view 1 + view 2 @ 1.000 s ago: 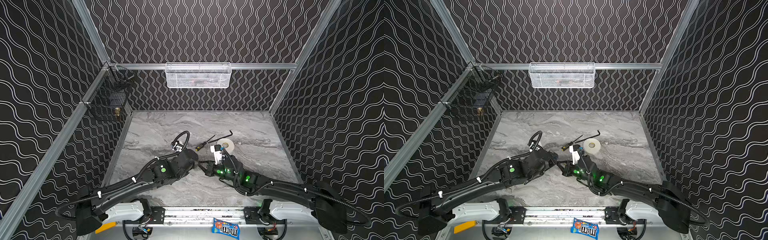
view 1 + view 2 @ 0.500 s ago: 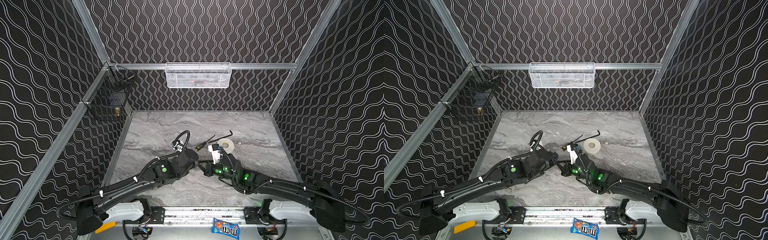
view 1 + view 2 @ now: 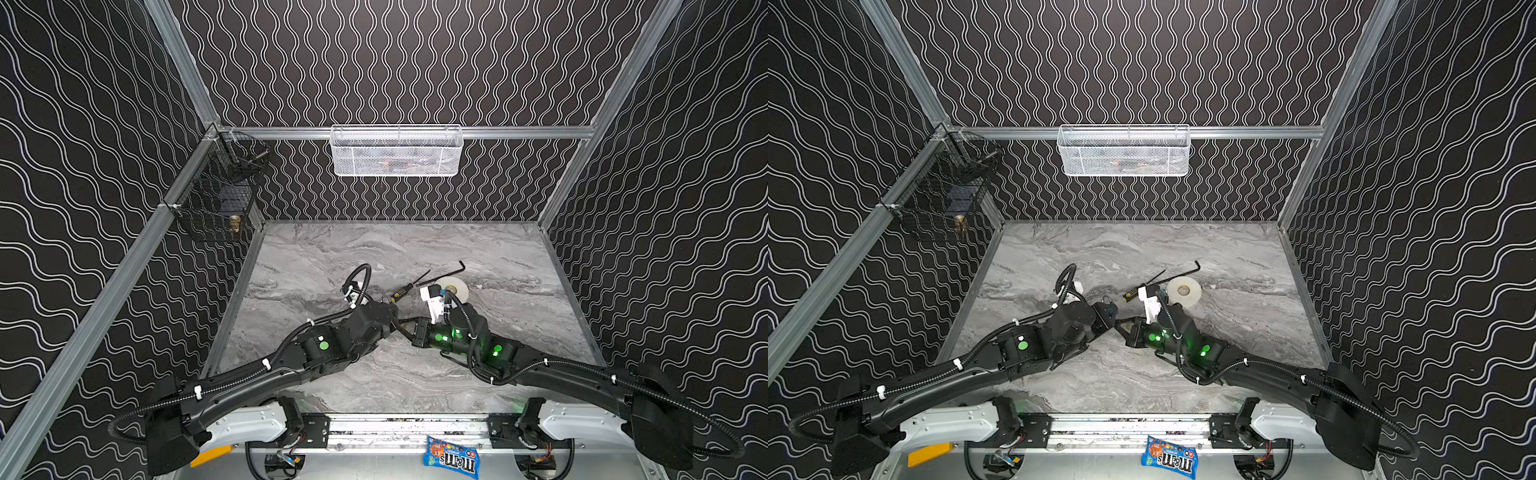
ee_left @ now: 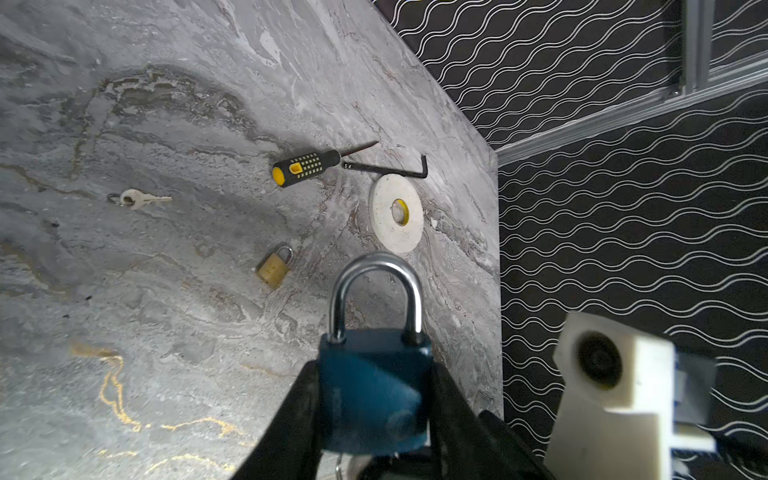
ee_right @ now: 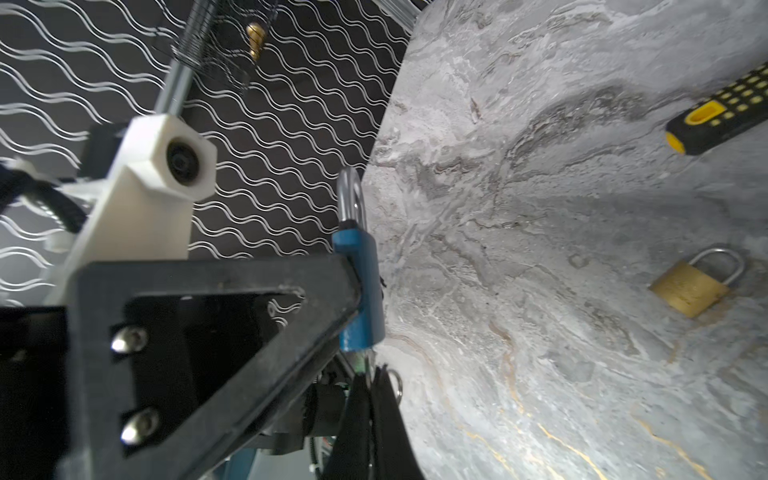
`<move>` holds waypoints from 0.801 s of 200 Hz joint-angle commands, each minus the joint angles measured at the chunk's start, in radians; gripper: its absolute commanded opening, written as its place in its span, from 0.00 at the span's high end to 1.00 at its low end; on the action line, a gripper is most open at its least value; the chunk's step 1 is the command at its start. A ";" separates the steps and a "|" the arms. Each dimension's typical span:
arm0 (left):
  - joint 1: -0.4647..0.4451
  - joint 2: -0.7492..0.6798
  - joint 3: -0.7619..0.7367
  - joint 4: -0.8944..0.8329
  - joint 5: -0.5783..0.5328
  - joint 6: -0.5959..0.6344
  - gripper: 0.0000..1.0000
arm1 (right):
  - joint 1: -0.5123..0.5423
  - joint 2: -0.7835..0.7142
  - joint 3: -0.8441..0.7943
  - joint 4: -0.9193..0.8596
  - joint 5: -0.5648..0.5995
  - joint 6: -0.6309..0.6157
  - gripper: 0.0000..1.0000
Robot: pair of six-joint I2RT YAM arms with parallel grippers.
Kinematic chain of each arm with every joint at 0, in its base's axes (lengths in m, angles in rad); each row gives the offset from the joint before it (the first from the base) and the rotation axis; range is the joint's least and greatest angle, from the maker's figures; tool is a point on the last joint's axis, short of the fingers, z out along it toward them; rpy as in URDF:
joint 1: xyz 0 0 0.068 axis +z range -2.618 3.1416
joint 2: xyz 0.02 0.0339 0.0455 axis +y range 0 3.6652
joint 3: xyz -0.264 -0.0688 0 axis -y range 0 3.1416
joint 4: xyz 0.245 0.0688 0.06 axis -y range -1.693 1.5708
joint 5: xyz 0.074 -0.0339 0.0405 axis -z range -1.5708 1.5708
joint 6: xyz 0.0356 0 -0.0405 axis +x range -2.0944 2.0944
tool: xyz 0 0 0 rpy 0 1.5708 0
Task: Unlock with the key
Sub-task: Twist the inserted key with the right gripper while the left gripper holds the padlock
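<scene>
Right wrist view: shows the right gripper (image 5: 369,384) pressed together on the key (image 5: 361,358), ring poking out beside the fingers, blade meeting the underside of the blue padlock (image 5: 360,282); cannot tell how far in. Left wrist view: shows the left gripper (image 4: 374,374) clamping that padlock's sides, shackle upward. Leaves a second key (image 4: 141,198), brass padlock (image 4: 273,270) and screwdriver (image 4: 305,167) on the marble tabletop (image 4: 166,332), well apart.

Blue padlock (image 5: 365,257) in left claw (image 5: 358,286), key (image 5: 362,358) at its base in right claw (image 5: 371,386), brass padlock (image 5: 688,289) apart.

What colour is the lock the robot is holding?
Blue padlock, silver shackle; clearest in the left wrist view.
</scene>
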State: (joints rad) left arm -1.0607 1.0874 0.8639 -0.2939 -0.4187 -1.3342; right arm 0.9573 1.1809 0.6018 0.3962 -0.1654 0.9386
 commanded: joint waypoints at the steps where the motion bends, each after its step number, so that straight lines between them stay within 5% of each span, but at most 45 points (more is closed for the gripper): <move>1: -0.015 0.000 -0.008 0.219 0.261 -0.006 1.00 | -0.019 -0.006 -0.009 0.251 -0.063 0.099 1.00; 82: -0.010 0.007 -0.011 0.281 0.391 -0.019 1.00 | -0.074 -0.014 -0.056 0.417 -0.173 0.217 1.00; 160: -0.008 -0.030 -0.001 0.221 0.346 0.006 1.00 | -0.093 -0.048 -0.088 0.480 -0.192 0.228 1.00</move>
State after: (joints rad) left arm -1.0595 1.0554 0.8597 -0.1890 -0.3679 -1.3087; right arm 0.8627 1.1515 0.5018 0.6788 -0.3607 1.1927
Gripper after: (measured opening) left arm 0.393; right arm 0.050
